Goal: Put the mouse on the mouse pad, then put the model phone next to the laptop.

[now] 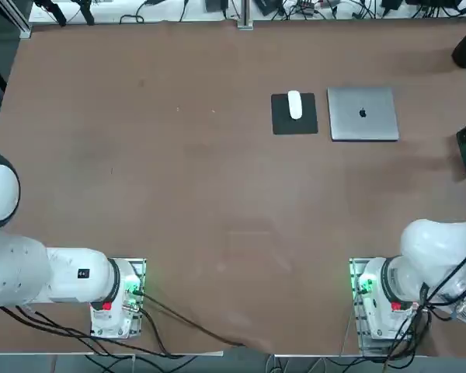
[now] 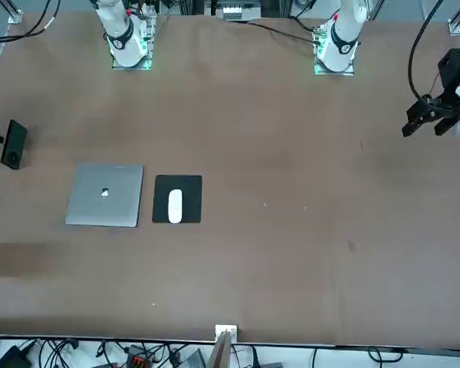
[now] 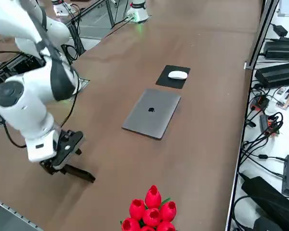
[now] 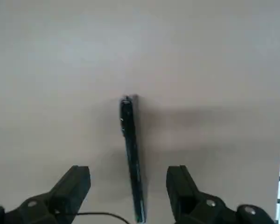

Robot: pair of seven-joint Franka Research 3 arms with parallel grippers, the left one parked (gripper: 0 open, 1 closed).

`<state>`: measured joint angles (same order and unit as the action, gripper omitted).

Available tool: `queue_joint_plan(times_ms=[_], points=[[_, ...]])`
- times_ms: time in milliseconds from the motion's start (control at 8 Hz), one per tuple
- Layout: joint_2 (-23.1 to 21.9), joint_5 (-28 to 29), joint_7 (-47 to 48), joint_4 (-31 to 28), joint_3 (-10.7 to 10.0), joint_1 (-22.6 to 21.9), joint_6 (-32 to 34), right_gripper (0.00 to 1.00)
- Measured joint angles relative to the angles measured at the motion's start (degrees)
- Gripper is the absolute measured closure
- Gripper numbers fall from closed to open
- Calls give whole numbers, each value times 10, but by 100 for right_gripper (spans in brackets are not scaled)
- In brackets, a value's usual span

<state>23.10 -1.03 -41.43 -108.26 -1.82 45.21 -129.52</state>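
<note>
Model phone (image 4: 133, 158) edgewise, right hand (image 4: 128, 176) open nearby

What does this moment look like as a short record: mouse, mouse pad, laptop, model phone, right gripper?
mouse: on the mouse pad, white
laptop: closed, beside the pad
model phone: standing on edge, away from the laptop
right gripper: open, above the phone, not gripping
step not yet done: phone beside laptop
</note>
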Motion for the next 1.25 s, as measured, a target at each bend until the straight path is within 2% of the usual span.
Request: queue_joint_plan(times_ms=[250,500,625,1000,1125,1250], points=[[31,0,-10,-36,2,8,-83,0],[56,0,-33,-46,3,15,-118,3],[64,0,-41,-46,3,18,-125,16],[66,0,-47,-46,10,18,-127,74],[65,-1,-49,-45,13,17,-126,84],[64,-1,-51,-40,21,17,-116,84]])
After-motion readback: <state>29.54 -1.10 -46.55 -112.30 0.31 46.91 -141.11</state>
